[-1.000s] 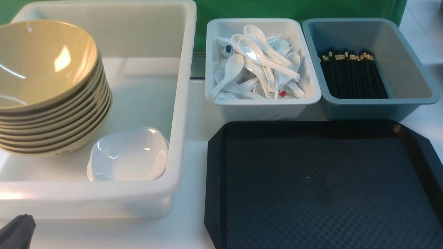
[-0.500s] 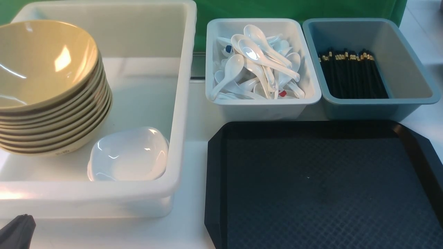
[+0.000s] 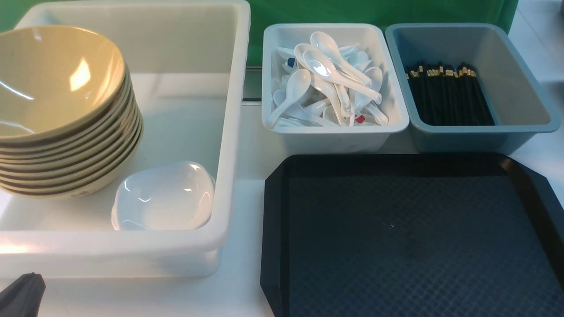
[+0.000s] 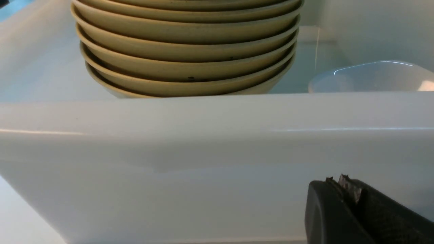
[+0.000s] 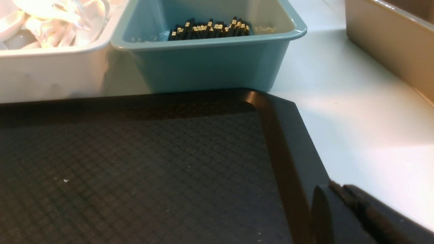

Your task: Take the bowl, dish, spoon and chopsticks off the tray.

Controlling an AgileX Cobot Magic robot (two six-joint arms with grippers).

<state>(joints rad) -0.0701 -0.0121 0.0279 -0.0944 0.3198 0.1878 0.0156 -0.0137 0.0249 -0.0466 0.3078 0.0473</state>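
Note:
The black tray (image 3: 273,220) lies at the front right with nothing on it; its rim (image 5: 291,142) also shows in the right wrist view. A tan bowl (image 3: 53,79) tops a stack inside the large white tub (image 3: 229,132), with a white dish (image 3: 163,198) beside it. White spoons (image 3: 326,75) fill a small white bin, and black chopsticks (image 3: 447,94) lie in the blue-grey bin. My left gripper (image 3: 26,286) is shut and empty, low outside the tub's near wall (image 4: 203,152). My right gripper (image 5: 334,186) is nearly shut over the tray's right rim.
The spoon bin (image 3: 335,132) and the blue-grey bin (image 3: 520,88) stand side by side just behind the tray. The bowl stack (image 4: 186,51) rises above the tub's rim. A tan container (image 5: 390,40) stands on the white table to the tray's right.

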